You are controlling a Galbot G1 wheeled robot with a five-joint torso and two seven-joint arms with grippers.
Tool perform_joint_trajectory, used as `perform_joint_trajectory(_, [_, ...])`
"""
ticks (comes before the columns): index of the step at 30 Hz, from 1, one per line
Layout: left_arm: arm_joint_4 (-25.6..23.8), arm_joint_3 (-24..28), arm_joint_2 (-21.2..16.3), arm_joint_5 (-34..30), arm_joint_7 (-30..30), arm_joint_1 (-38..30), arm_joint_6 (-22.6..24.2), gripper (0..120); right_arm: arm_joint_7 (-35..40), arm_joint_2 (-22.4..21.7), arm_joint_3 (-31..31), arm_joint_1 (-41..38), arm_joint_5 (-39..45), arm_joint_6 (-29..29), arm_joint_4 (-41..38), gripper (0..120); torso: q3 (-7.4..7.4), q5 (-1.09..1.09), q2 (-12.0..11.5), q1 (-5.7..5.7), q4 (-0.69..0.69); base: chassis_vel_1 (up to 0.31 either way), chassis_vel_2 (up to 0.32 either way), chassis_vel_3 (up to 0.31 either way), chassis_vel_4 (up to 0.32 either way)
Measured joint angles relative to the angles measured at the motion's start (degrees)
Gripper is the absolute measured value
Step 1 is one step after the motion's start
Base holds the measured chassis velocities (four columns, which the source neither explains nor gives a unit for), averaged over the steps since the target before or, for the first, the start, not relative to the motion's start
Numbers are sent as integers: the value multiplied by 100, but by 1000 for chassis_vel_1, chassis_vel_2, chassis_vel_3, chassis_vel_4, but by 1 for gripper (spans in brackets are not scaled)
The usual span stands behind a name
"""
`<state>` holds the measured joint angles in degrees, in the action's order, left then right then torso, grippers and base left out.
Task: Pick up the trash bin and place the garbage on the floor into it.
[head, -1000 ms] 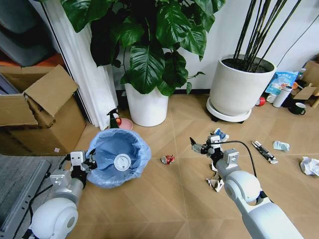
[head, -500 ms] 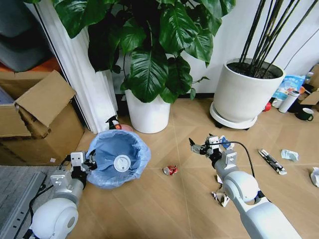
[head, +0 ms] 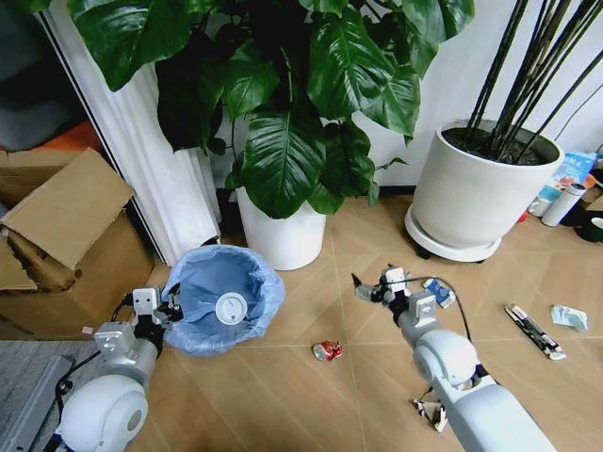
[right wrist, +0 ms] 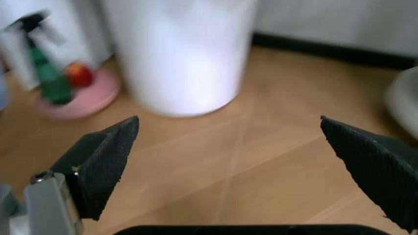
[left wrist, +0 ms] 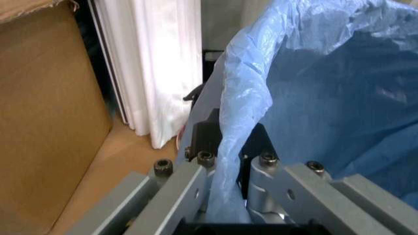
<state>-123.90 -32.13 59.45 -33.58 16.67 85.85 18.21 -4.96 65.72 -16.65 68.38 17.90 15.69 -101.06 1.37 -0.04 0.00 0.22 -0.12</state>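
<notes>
The trash bin (head: 222,299), lined with a ruffled light-blue bag, hangs tilted at the lower left of the head view, and a white disc (head: 231,308) lies inside it. My left gripper (head: 155,306) is shut on its rim; in the left wrist view the gripper (left wrist: 225,196) pinches the bag edge (left wrist: 245,103). My right gripper (head: 372,285) is open over the floor (head: 311,400), with nothing between its fingers (right wrist: 104,152). Garbage lies around: a crushed red can (head: 327,351), a blue-white wrapper (head: 438,292), a crumpled paper (head: 431,412) and a pale wad (head: 570,316).
A white plant pot (head: 280,235) stands just behind the bin, and a larger pot (head: 476,202) on a wheeled base is at the right. Cardboard boxes (head: 71,245) and a white curtain (head: 151,179) stand at the left. A dark strip (head: 534,330) lies far right.
The whole head view has shifted, so the camera moved: pots, boxes and the red can sit differently in view. The left gripper and the held bin keep their places in the picture; the right gripper has moved a little lower.
</notes>
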Motion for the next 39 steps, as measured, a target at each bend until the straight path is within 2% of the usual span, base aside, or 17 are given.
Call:
perform_joint_trajectory(1, [0,0,0,0,0,0,0,0,0,0,0,0,0,0,0,100,0,0,0,0,0,0,0,0,0])
perform_joint_trajectory(5, [-9,-32,-45,-9,11,30,-10,0,-1417,-238,178,-93,-182,-293,844,100,0,1,0,-1,-2,18,-27,-16,14])
perform_joint_trajectory(6, [-9,-32,-45,-9,11,30,-10,0,-1417,-238,178,-93,-182,-293,844,100,0,1,0,-1,-2,0,0,0,0])
perform_joint_trajectory(9, [-13,-32,-59,-13,18,38,-13,0,-2294,-354,340,-398,-591,-504,1503,100,0,0,0,-1,-2,0,0,0,0])
perform_joint_trajectory(11, [-13,-31,-59,-14,19,42,-15,0,-2567,-407,480,-563,-711,-567,1769,100,0,0,0,-1,0,0,0,0,0])
perform_joint_trajectory(16, [-7,-27,-51,-12,21,44,-19,0,-2762,-506,772,-793,-758,-643,2106,100,0,1,0,0,0,0,0,0,0])
perform_joint_trajectory(17, [9,-21,-37,-9,22,44,-23,0,-2908,-538,982,-973,-828,-759,2393,100,0,-1,0,0,0,0,0,0,0])
perform_joint_trajectory(24, [31,-17,-19,-6,25,40,-30,0,-3138,-458,1120,-1183,-1015,-867,2774,100,1,0,0,0,-1,0,0,0,0])
perform_joint_trajectory(26, [60,-17,-16,-6,25,29,-34,0,-3182,-255,1253,-1409,-1089,-922,3216,100,1,1,0,0,0,0,0,0,0])
perform_joint_trajectory(28, [68,-18,-14,-6,25,27,-36,0,-3183,-208,1281,-1451,-1094,-924,3299,100,0,2,0,0,0,0,0,0,0])
perform_joint_trajectory(30, [137,-14,2,-5,25,-6,-43,0,-3181,69,1416,-1692,-1091,-939,3808,100,1,2,0,0,0,0,0,0,0])
perform_joint_trajectory(32, [148,-10,5,-5,25,-13,-45,0,-3181,103,1436,-1726,-1090,-944,3878,100,1,3,0,0,0,0,0,0,0])
perform_joint_trajectory(33, [184,5,25,0,24,-28,-46,0,-3168,224,1501,-1857,-1097,-985,4148,100,1,-4,0,0,-1,0,0,0,0])
perform_joint_trajectory(35, [202,9,44,5,24,-30,-52,0,-3158,364,1512,-1969,-1138,-1082,4383,100,1,2,0,0,-1,0,0,0,0])
perform_joint_trajectory(39, [219,9,51,7,17,-22,-71,0,-3115,635,1506,-2184,-1173,-1171,4788,100,1,1,0,0,-1,0,0,0,0])
